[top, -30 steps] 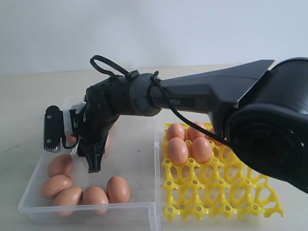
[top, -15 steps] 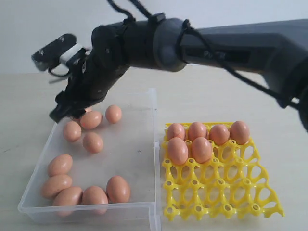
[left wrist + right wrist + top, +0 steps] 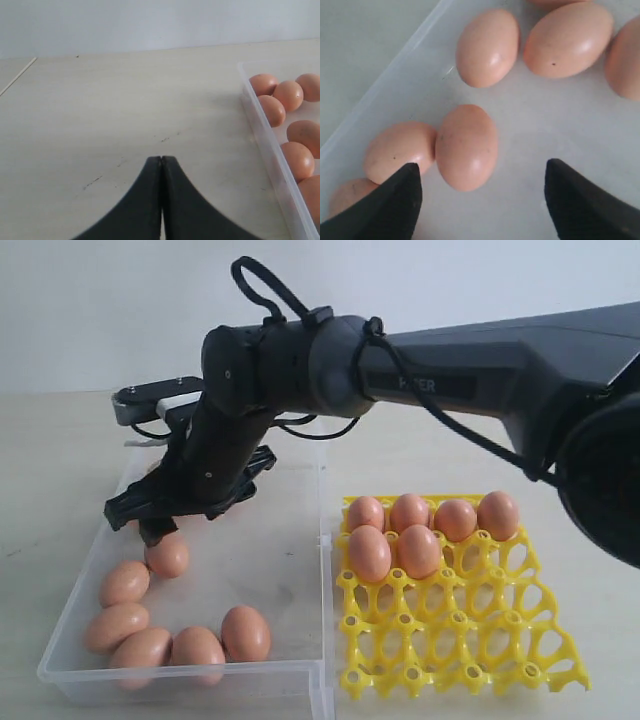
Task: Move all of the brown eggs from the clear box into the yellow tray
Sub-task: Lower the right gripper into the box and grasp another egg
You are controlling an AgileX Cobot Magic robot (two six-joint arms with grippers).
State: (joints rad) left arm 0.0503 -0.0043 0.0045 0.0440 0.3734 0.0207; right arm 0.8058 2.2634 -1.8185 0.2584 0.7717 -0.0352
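My right gripper reaches across into the clear box and hangs open just above its floor. In the right wrist view the open right gripper has one brown egg between its fingers, touching neither. A second egg leans on that one. Several brown eggs lie along the box's near-left corner, and another egg sits under the gripper. The yellow tray holds several eggs in its two far rows. My left gripper is shut over bare table beside the box wall.
The box and the tray stand side by side on a pale table, almost touching. The right arm spans over the tray's far side and hides the box's back-left part. A plain wall rises behind the table.
The right gripper has risen from low in the box to just over the eggs inside, and its jaws have spread wider. The left gripper shows only now.
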